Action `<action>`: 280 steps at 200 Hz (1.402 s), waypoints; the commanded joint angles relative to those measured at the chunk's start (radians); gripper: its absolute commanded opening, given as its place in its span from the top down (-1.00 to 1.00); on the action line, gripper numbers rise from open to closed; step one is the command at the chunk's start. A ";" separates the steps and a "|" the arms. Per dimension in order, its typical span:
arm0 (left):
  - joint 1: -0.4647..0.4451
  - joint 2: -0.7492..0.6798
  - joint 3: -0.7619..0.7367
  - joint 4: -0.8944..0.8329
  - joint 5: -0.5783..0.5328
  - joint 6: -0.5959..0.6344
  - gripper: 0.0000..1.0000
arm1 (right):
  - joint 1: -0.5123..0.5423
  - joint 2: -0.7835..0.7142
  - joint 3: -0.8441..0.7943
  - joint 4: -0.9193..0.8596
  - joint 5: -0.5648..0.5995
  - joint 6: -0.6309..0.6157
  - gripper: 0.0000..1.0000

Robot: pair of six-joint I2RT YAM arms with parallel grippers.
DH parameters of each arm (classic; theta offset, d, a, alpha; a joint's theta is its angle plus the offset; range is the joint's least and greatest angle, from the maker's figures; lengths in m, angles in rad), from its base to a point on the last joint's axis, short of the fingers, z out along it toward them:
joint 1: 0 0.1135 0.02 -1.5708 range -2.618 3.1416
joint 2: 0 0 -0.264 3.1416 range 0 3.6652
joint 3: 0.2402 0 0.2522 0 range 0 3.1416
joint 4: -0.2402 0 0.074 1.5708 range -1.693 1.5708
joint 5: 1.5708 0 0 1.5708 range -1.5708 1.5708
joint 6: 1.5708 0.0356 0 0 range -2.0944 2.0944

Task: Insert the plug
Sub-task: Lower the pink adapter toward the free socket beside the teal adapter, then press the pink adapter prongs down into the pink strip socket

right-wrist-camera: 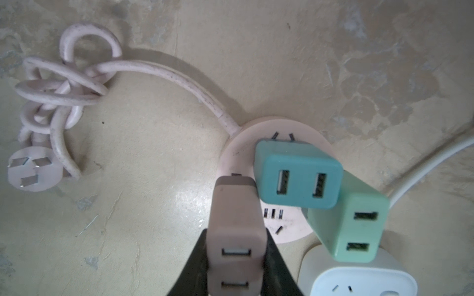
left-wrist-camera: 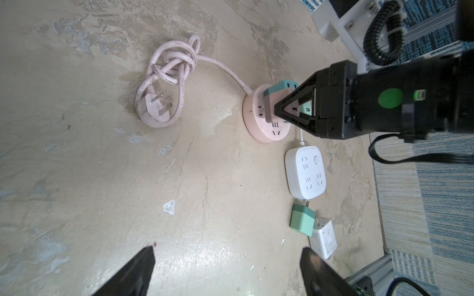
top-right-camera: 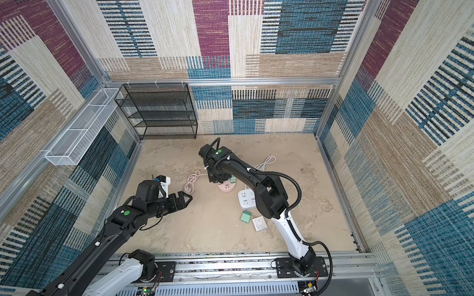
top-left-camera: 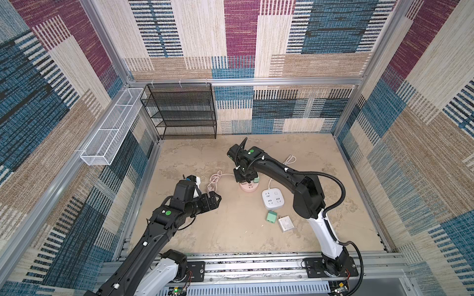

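Plug (right-wrist-camera: 234,205), a dusty-pink charger block, stands upright over the rim of the round pink socket hub (right-wrist-camera: 289,126) in the middle of the sandy table (top-left-camera: 230,230).

Farthest left in both top views, the left gripper (left-wrist-camera: 228,256) hangs above bare table with its jaws spread wide and nothing between them, well apart from the hub. Next comes the hub's knotted pink cord (top-left-camera: 214,179), with its three-pin cord end (left-wrist-camera: 154,110) lying pins-up. On the hub sit a teal charger (right-wrist-camera: 297,176) and a light green charger (right-wrist-camera: 351,225). The teal one is just beside the plug and crowds that part of the hub's face. Right of the hub lies a white square power strip (top-left-camera: 273,197). Toward the front edge, a loose green charger (top-left-camera: 271,216) and a white adapter (top-left-camera: 286,223) lie side by side.

The right gripper (right-wrist-camera: 236,232) points straight down and is clenched on the plug's two broad sides, its USB end toward the wrist. The plug's lower end meets the hub's face, but whether its pins are seated cannot be told.
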 commanded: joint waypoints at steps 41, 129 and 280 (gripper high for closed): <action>0.001 0.010 0.000 0.030 0.016 0.017 -0.87 | 0.001 0.018 -0.009 0.000 0.040 0.039 1.00; 0.002 0.076 -0.001 0.086 0.054 0.035 -0.87 | 0.000 0.052 0.045 -0.038 0.079 0.085 1.00; 0.009 0.128 -0.035 0.168 0.130 0.019 -0.86 | -0.032 0.128 0.054 -0.088 -0.200 0.006 1.00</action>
